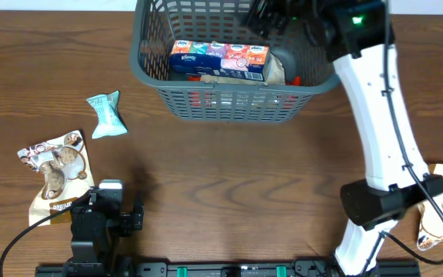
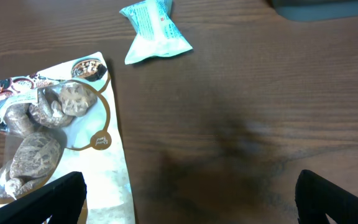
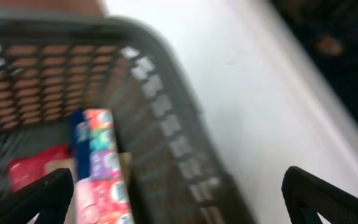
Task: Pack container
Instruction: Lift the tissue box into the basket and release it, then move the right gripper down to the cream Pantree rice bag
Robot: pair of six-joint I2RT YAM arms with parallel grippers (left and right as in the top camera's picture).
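Note:
The dark grey slatted container (image 1: 154, 77) stands at the table's far middle and holds a colourful tissue multipack (image 1: 220, 60) and other packs. It also shows blurred in the right wrist view (image 3: 166, 130), with the multipack (image 3: 98, 168) inside. My right gripper (image 1: 271, 17) hovers open and empty over the container's far right corner (image 3: 178, 202). My left gripper (image 2: 188, 199) is open and empty at the near left, low over the table beside a cookie bag (image 2: 48, 137). A teal snack pack (image 1: 106, 114) lies left of the container; it shows in the left wrist view (image 2: 154, 28).
The cookie bag (image 1: 56, 173) lies at the near left by my left arm. Another snack bag (image 1: 435, 223) lies at the near right edge beside the right arm's base. A pale floor (image 3: 247, 81) lies beyond the table's far edge.

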